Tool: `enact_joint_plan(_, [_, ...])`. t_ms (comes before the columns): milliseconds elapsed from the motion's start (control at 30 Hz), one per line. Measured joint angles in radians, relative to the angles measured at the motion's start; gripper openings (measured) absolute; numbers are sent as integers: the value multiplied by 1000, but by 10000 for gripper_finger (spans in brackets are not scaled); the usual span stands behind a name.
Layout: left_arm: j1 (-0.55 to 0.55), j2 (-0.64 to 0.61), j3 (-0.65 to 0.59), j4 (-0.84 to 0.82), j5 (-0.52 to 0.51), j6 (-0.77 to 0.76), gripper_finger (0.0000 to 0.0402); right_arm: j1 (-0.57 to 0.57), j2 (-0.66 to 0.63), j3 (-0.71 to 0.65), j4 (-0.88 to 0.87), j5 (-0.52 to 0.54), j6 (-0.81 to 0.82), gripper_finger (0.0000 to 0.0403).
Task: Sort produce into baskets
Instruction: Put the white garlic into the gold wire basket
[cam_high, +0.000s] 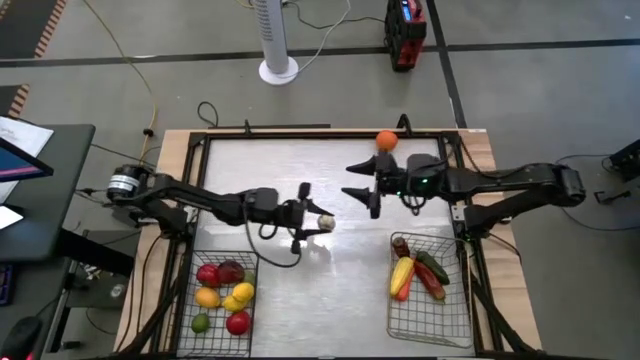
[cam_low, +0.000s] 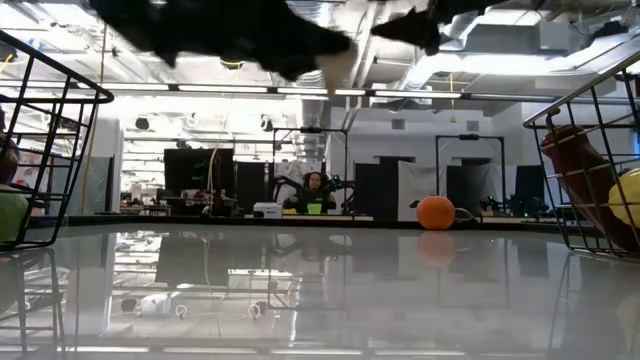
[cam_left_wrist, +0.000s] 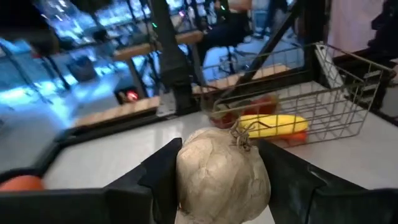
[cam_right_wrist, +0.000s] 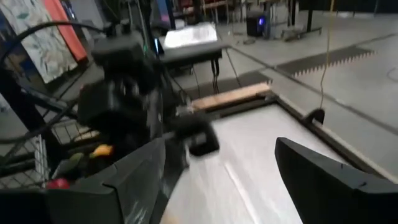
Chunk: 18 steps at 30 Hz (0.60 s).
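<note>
Garlic, pale papery bulb with dry stem, clamped between left gripper fingers

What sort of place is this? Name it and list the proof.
Probably a robotics lab or workshop: a bare concrete floor around the table, exposed ceiling ducts, and rows of desks with monitors where a person sits.

Colours on the pale, glossy grey table

Off-white garlic; an orange. Left dark wire basket: red apples, yellow lemons, green lime. Right basket: yellow corn, red pepper, green cucumber.
</note>
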Motion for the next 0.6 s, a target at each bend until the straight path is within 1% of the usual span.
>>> enact_joint_plan(133, [-7,104,166,-139,66,-31,176,0,-52,0,0,3,-5,331])
enact_joint_plan(200, [-17,154,242,-181,102,-35,176,-5,-79,0,2,3,-5,331])
enact_joint_plan(367, [-50,261,387,-186,179,-30,176,-11,-156,0,18,7,-9,331])
enact_joint_plan(600, [-77,411,588,-184,191,-7,176,-10,-218,0,37,7,-16,331])
